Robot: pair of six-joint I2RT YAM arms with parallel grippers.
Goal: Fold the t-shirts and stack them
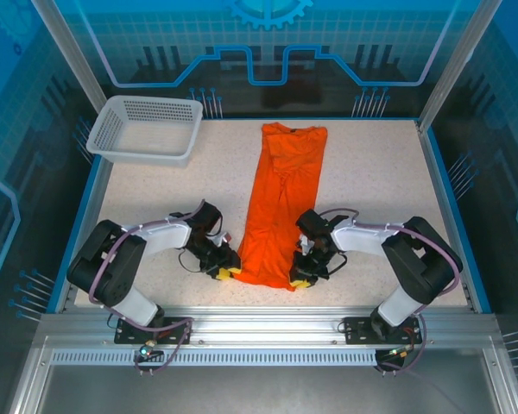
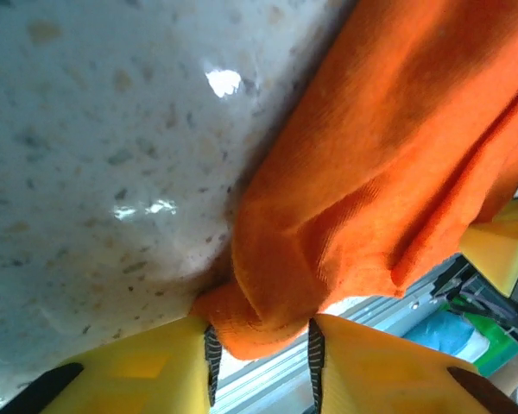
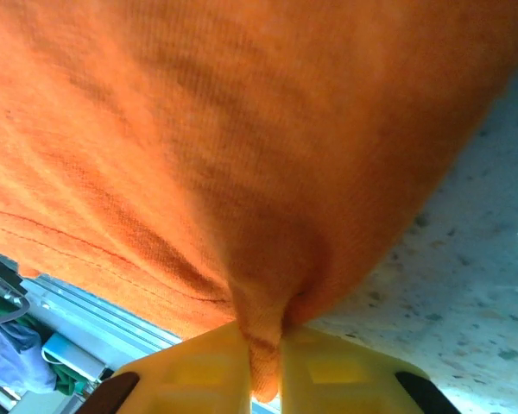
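A bright orange t-shirt (image 1: 281,198) lies folded lengthwise into a long narrow strip, running from the far middle of the table (image 1: 380,181) to the near edge. My left gripper (image 1: 225,271) is at its near left corner. In the left wrist view, my left gripper (image 2: 261,341) is still part open, closing on a bunched fold of the t-shirt (image 2: 371,172) between its striped pads (image 2: 212,354). My right gripper (image 1: 304,278) is at the near right corner. In the right wrist view, my right gripper (image 3: 261,345) is shut tight on a thin pinch of the t-shirt (image 3: 242,129).
A white mesh basket (image 1: 147,129) stands at the far left corner of the speckled table. The metal frame rail (image 1: 259,323) runs just on the near side of both grippers. Bare tabletop lies to the left and right of the shirt.
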